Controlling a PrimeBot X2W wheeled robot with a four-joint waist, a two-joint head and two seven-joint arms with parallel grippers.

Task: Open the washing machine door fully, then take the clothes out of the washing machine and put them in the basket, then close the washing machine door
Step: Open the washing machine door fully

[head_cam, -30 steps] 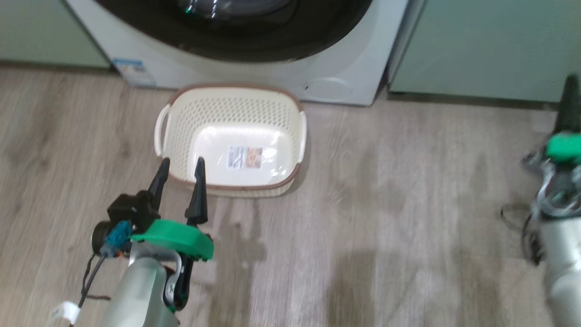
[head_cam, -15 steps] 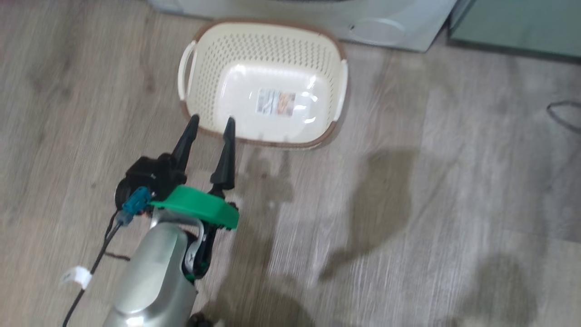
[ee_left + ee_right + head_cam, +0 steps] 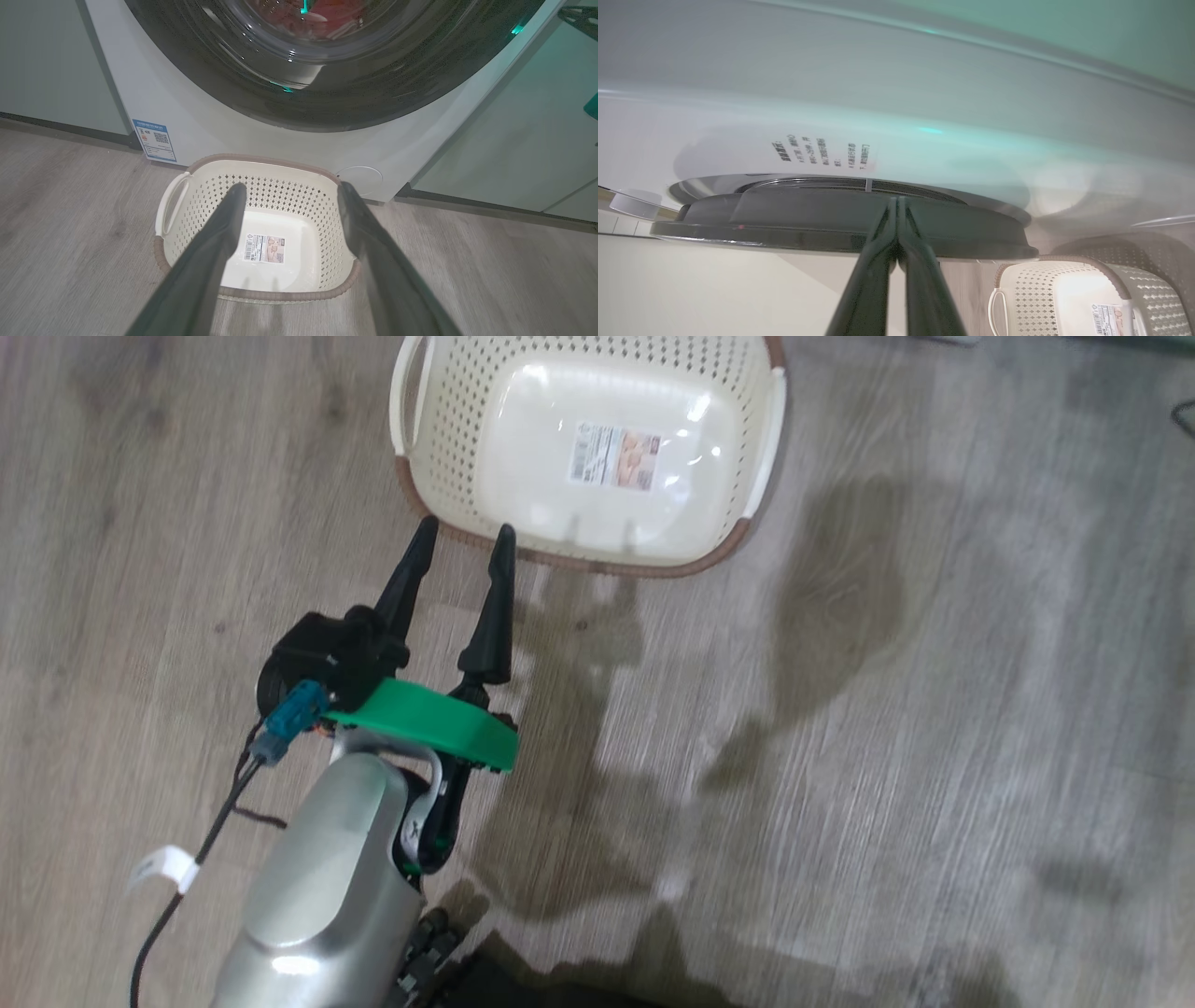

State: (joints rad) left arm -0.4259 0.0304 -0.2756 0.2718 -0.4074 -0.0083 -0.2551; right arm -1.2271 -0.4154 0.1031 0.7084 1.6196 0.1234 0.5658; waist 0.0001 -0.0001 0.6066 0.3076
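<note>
The left gripper (image 3: pixel 467 527) hangs with its fingers spread apart, tips just short of the near brown rim of the basket (image 3: pixel 439 448), which stands on the grey wood-grain floor (image 3: pixel 887 756) among soft shadows. Beyond the basket rises the washing machine (image 3: pixel 210 135), with pale green cabinets (image 3: pixel 46 60) on either side. The right gripper (image 3: pixel 897 201) has its fingers pressed together, tips right at the washing machine door (image 3: pixel 784 224); contact is unclear. Ahead of the left fingers, red clothes (image 3: pixel 327 11) show behind the glass
</note>
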